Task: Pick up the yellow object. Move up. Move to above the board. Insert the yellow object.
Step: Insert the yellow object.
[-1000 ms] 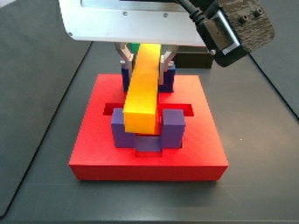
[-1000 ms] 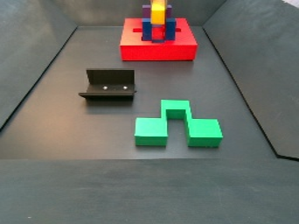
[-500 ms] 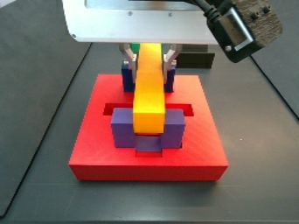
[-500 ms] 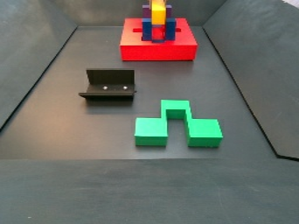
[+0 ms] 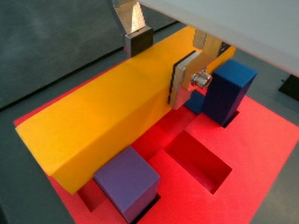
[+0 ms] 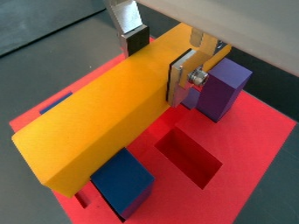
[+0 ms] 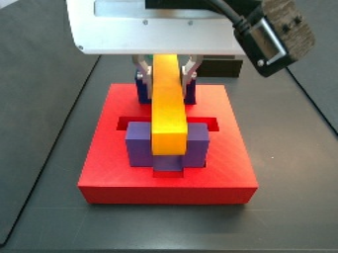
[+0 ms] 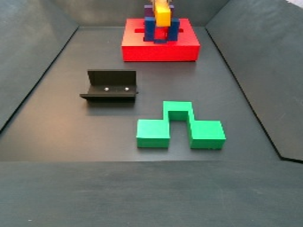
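The yellow object (image 7: 168, 104) is a long yellow-orange bar lying straight along the middle of the red board (image 7: 119, 173). Its front end sits between two purple posts (image 7: 136, 146). Its rear end is between the gripper (image 7: 168, 69) and the blue posts (image 7: 141, 89). Both wrist views show the bar (image 5: 105, 114) (image 6: 105, 114) clamped between the fingers (image 5: 184, 83), one pad on each long side. The gripper (image 5: 162, 66) (image 6: 159, 63) is shut on it. Open slots in the board (image 5: 263, 166) (image 6: 251, 166) show beside the bar. In a side view the board (image 8: 160, 51) stands far back.
A green notched block (image 8: 178, 129) lies on the dark floor toward the near side. The fixture (image 8: 110, 86) stands to its left. A dark block (image 7: 222, 67) sits just behind the board's back right corner. The arm's white housing hangs over the board's rear.
The bar has swung from a slant to straight along the board's middle. The gripper turned with it and still holds it.
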Controlling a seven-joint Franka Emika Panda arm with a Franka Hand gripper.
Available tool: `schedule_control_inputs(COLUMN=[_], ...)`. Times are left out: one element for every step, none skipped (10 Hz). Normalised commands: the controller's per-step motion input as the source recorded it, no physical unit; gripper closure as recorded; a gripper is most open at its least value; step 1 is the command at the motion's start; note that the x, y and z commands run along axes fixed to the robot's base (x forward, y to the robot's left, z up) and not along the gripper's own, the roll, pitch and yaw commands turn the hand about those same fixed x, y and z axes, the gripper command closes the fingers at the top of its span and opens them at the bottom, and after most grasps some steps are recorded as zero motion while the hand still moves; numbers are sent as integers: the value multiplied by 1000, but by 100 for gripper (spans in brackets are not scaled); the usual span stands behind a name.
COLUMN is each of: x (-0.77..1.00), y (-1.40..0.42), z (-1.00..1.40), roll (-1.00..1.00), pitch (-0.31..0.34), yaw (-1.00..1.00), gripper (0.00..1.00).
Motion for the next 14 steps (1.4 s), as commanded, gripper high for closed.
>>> schedule_control_inputs(x=[-6, 0, 169, 263, 209, 203, 171, 91, 46, 6, 0, 0, 0, 3], y=[-74, 0, 0, 0, 0, -26, -66, -91, -109, -111, -106, -111, -80, -51], z=[-140, -131, -80, -11, 0, 0, -20, -71, -80, -74, -114, -146, -171, -197], roll=[71, 60, 50, 53, 94, 129, 126, 109, 116, 126, 119, 147, 153, 164], pitch=[0, 0, 0, 10, 19, 16, 1, 0, 0, 0, 0, 0, 0, 0], yaw=[109, 0, 0, 0, 0, 0, -3, -23, -40, -17, -3, -29, -37, -49], gripper=[100, 100, 100, 100, 100, 100, 100, 100, 100, 100, 100, 100, 100, 100])
